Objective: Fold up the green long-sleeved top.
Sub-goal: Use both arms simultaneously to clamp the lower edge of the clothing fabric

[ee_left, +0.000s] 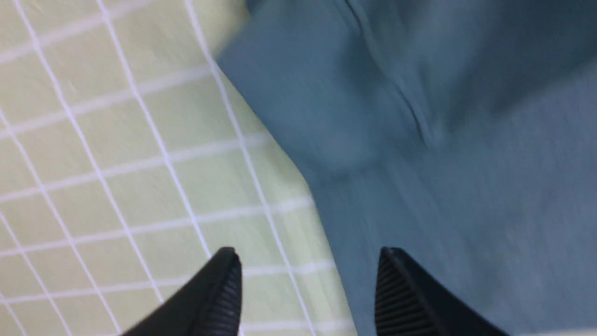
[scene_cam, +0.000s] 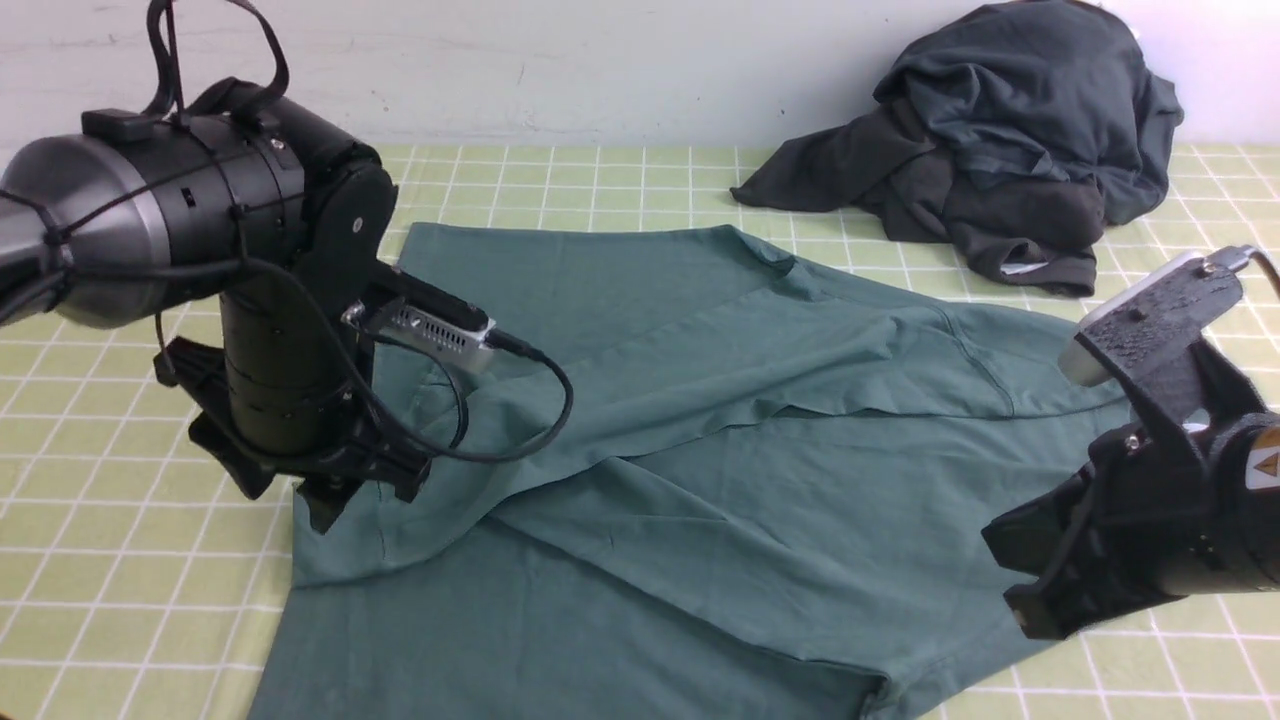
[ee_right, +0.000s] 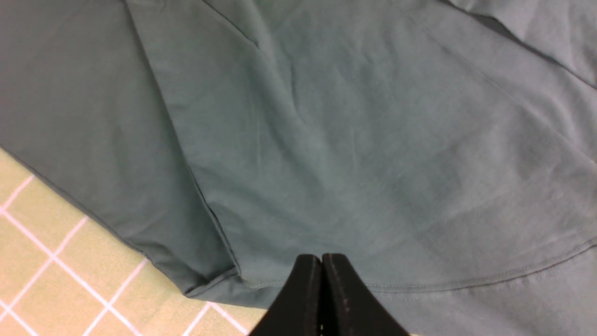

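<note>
The green long-sleeved top [scene_cam: 700, 470] lies spread on the checked table, with a sleeve folded diagonally across its body. My left gripper [scene_cam: 335, 500] hangs over the top's left edge. In the left wrist view it [ee_left: 308, 261] is open and empty. One finger is over the tablecloth and the other over the green fabric [ee_left: 443, 163]. My right gripper [scene_cam: 1035, 600] is at the top's right edge. In the right wrist view it [ee_right: 322, 260] is shut with nothing between the jaws, just above a hem of the top [ee_right: 326, 140].
A heap of dark charcoal garments [scene_cam: 1000, 150] lies at the back right by the wall. The yellow-green checked tablecloth [scene_cam: 120, 580] shows to the left and right of the top. The left arm's cable [scene_cam: 545, 400] loops over the top.
</note>
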You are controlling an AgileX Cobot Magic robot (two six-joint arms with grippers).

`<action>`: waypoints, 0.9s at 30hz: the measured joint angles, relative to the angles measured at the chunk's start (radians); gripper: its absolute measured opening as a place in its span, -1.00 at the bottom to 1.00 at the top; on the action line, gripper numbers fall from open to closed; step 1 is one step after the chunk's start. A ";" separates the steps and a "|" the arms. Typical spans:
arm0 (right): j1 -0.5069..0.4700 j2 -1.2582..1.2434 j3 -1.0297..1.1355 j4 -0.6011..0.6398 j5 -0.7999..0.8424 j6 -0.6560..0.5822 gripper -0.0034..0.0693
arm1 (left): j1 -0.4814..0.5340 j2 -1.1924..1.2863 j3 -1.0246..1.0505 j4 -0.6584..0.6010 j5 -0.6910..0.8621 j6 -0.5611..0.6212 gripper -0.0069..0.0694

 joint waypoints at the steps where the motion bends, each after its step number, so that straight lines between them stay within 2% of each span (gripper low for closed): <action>1: 0.000 0.000 0.000 0.002 0.000 0.000 -0.91 | -0.010 -0.017 0.027 -0.009 -0.008 0.004 0.17; 3: 0.000 0.000 0.000 0.006 0.000 0.000 -0.91 | -0.033 -0.044 0.084 -0.023 -0.019 0.020 0.17; 6: 0.000 0.000 0.000 0.012 0.000 0.000 -0.91 | -0.106 -0.112 0.266 -0.046 -0.076 0.135 0.17; 9: 0.000 0.000 0.000 0.015 0.001 0.000 -0.91 | -0.121 -0.130 0.341 -0.044 -0.130 0.212 0.17; 12: 0.000 0.000 0.000 0.018 0.008 0.000 -0.91 | -0.123 -0.131 0.419 -0.041 -0.264 0.344 0.17; 16: 0.000 0.000 0.000 0.020 0.015 -0.004 -0.91 | -0.123 -0.114 0.457 -0.038 -0.359 0.397 0.17; 20: 0.000 0.000 0.000 0.023 0.018 -0.012 -0.91 | -0.123 -0.096 0.464 -0.038 -0.365 0.398 0.12; 22: 0.000 0.000 0.000 0.023 0.018 -0.013 -0.91 | -0.124 -0.093 0.464 -0.040 -0.360 0.398 0.05; 26: 0.000 0.000 0.000 0.023 0.019 -0.015 -0.91 | -0.124 -0.093 0.462 -0.033 -0.357 0.391 -0.30; 27: 0.000 0.000 0.000 0.025 0.019 -0.015 -0.91 | -0.124 -0.093 0.462 -0.032 -0.357 0.389 -0.34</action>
